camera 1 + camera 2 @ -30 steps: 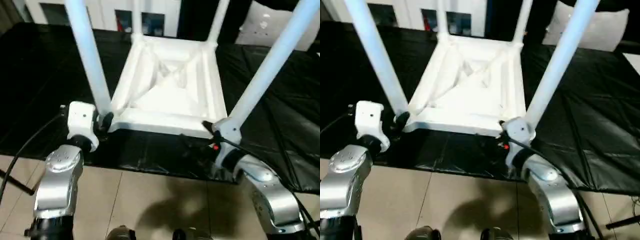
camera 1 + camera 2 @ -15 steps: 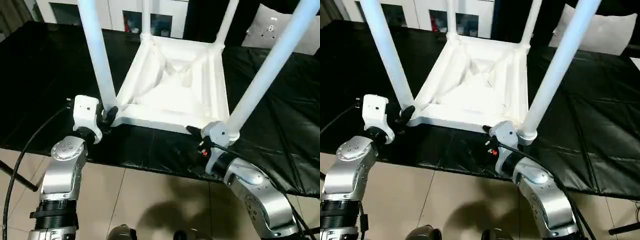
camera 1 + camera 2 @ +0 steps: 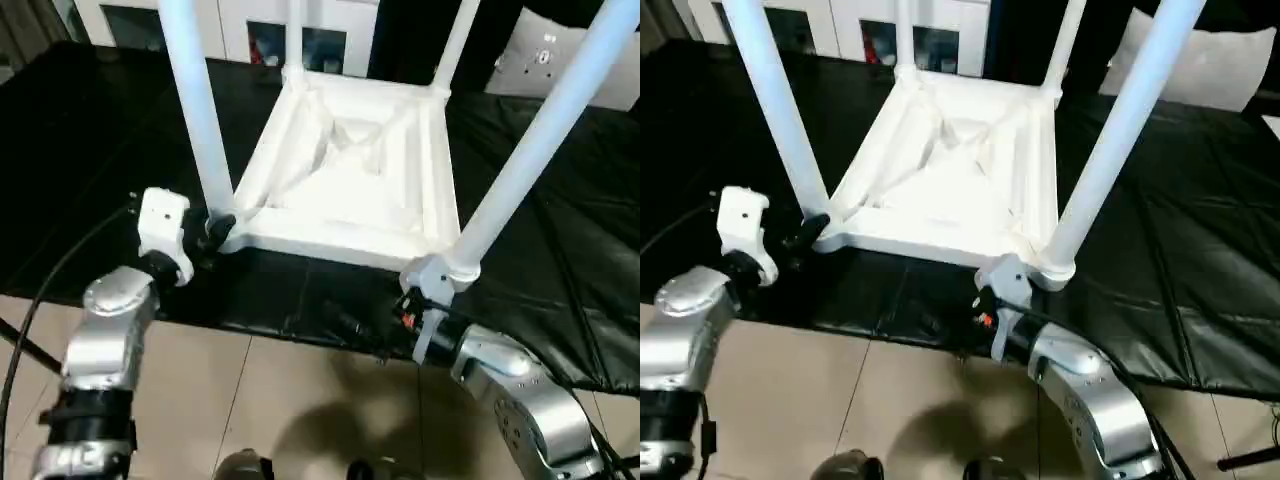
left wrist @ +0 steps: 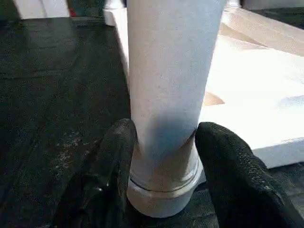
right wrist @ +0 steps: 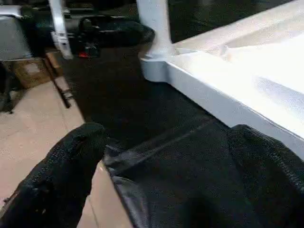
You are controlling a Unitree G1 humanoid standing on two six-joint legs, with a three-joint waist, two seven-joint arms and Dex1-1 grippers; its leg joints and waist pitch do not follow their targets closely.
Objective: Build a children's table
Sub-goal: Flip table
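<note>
On the black-covered tabletop (image 3: 90,130), near its front edge, the children's table (image 3: 350,180) is seen lying upside down, its ribbed underside turned upward and four white tube legs standing up from the round corner sockets. At the near left corner, the left leg (image 3: 195,110) is flanked by the two black fingers (image 4: 114,166) of the left pincer (image 4: 164,175); in the left wrist view the fingers are set against either side of the tube just above the socket collar, so the pincer is taken to be clasped about that leg. From the head views the left pincer (image 3: 215,232) is seen beside the same corner, carried on a white wrist block and a silver forearm (image 3: 100,350). At the near right corner, the right leg (image 3: 530,150) rises at a slant from its socket (image 3: 455,262). The right pincer (image 5: 166,156) is spread wide, with nothing between its fingers (image 5: 61,171); in the right wrist view its fingers lie over the black cover just in front of the table's near rim, apart from the white plastic. The right arm's white wrist housing (image 3: 430,290) is seen just beside the right corner socket. Beige floor tiles (image 3: 300,400) are visible below the tabletop's front edge, and a pale grey cushion (image 3: 560,60) is seen at the far right.
</note>
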